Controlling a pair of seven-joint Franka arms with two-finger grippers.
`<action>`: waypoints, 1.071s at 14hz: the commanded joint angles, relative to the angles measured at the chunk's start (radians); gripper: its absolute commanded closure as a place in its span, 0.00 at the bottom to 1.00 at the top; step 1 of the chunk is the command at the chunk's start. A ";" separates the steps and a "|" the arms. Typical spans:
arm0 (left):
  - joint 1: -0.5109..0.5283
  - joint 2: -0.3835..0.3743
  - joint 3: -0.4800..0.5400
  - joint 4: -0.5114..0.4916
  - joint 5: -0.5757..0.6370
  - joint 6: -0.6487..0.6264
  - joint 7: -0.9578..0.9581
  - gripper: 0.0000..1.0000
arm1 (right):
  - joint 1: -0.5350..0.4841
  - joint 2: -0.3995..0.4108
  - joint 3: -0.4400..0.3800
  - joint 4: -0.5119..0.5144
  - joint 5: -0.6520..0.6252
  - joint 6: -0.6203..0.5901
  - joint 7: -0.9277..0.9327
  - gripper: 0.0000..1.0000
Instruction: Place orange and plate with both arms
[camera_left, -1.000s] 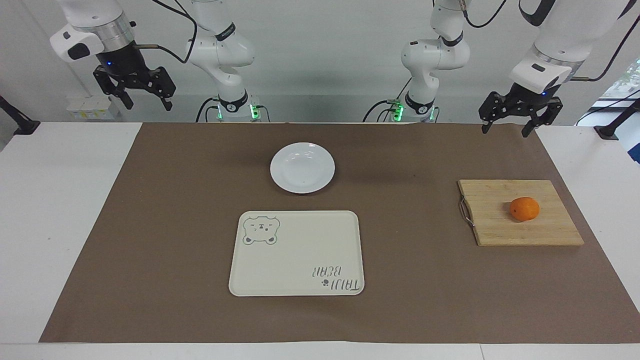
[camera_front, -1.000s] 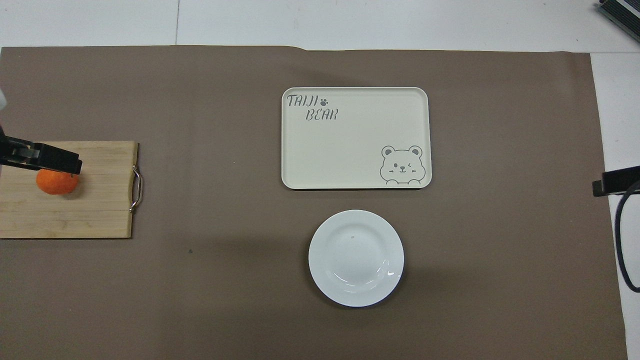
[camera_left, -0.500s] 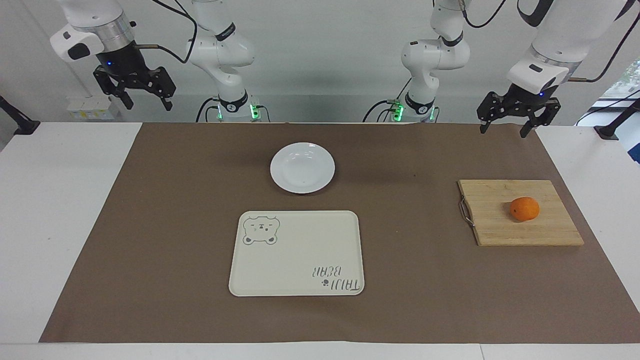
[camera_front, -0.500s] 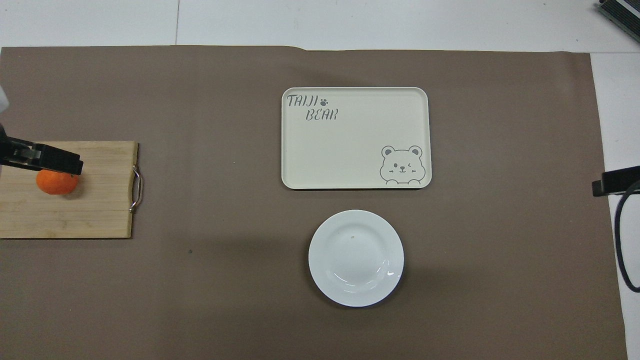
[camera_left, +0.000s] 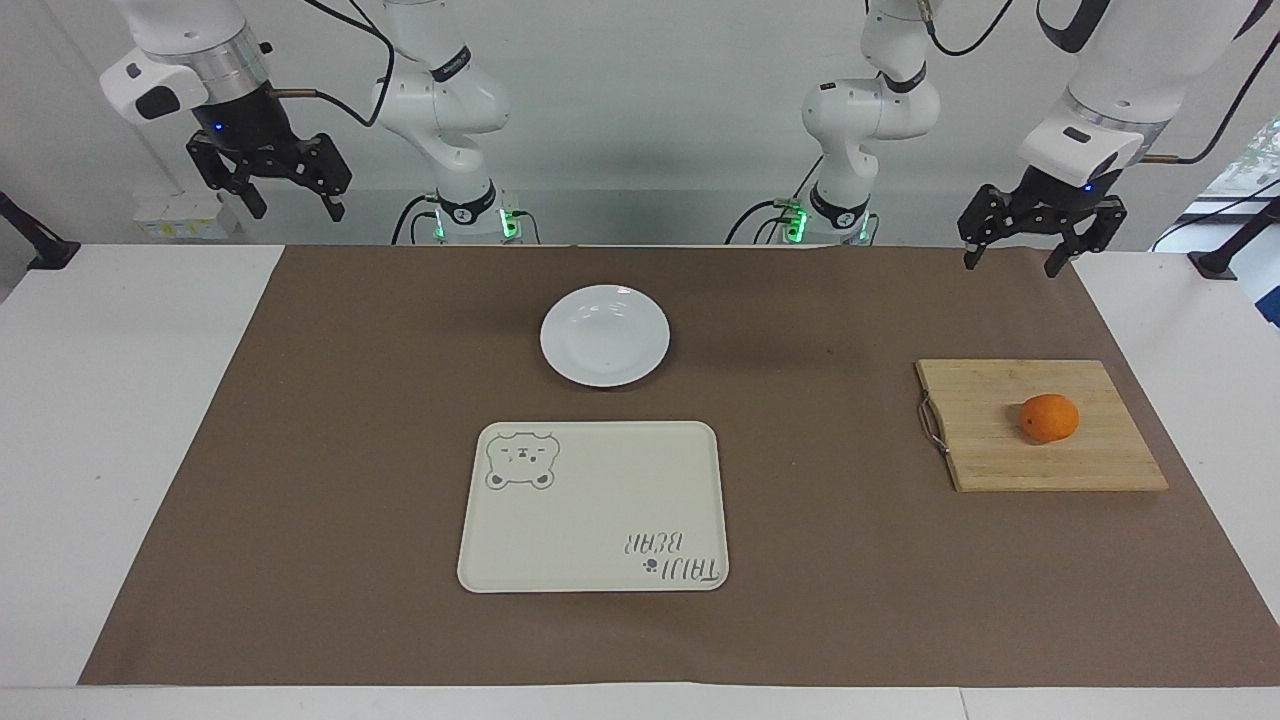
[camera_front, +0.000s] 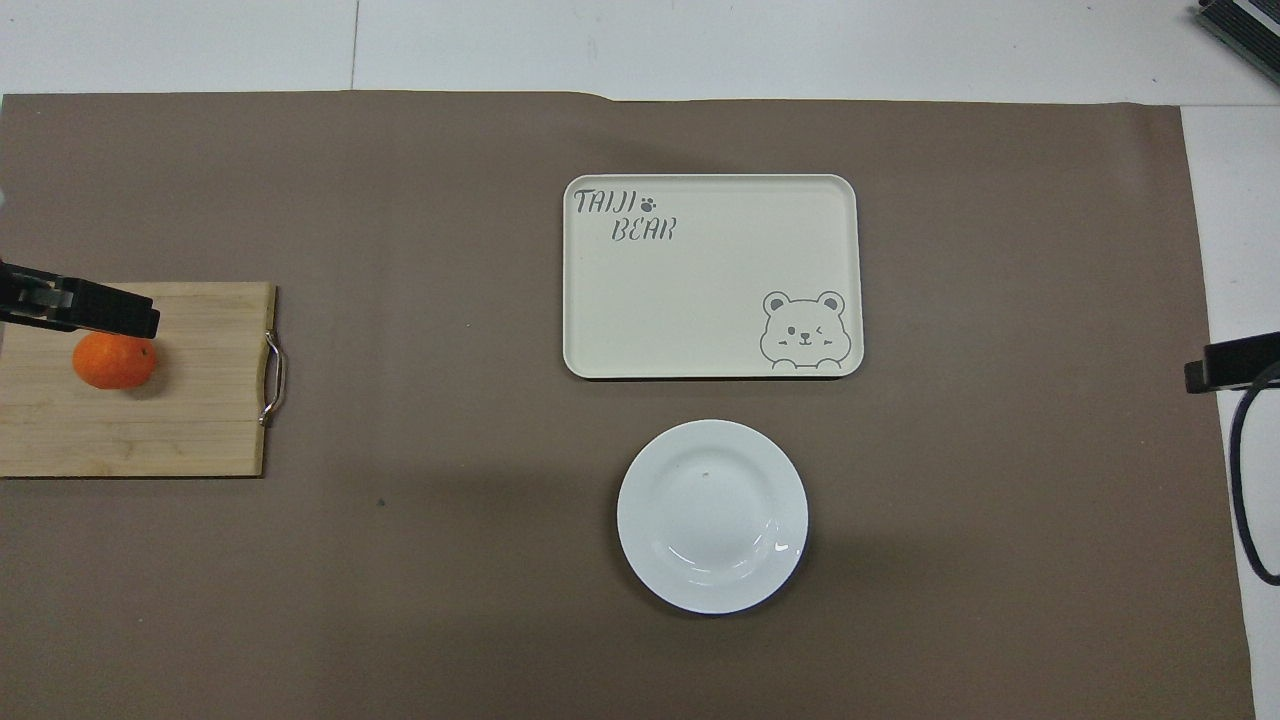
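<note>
The orange lies on a wooden cutting board toward the left arm's end of the table. My left gripper hangs open high above that end, well clear of the orange and holding nothing. In the overhead view one of its fingers shows just past the orange. The white plate sits on the brown mat near the robots, mid-table, and appears again in the overhead view as the plate. My right gripper waits open and raised off the right arm's end.
A cream rectangular tray with a bear drawing lies beside the plate, farther from the robots. The cutting board has a metal handle on its side toward the table's middle. The brown mat covers most of the white table.
The left gripper has shifted slightly; in the overhead view its finger now overlaps less of the orange. The right arm, plate, orange and tray have stayed put.
</note>
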 joint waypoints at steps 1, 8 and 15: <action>0.029 -0.018 0.001 -0.038 -0.011 0.040 0.016 0.00 | -0.007 -0.002 0.007 0.006 -0.005 -0.005 0.008 0.00; 0.145 0.006 0.003 -0.184 -0.012 0.245 0.166 0.00 | -0.007 -0.002 0.007 0.006 -0.005 -0.005 0.008 0.00; 0.222 0.106 0.003 -0.293 -0.012 0.444 0.214 0.00 | -0.007 -0.002 0.008 0.006 -0.005 -0.005 0.008 0.00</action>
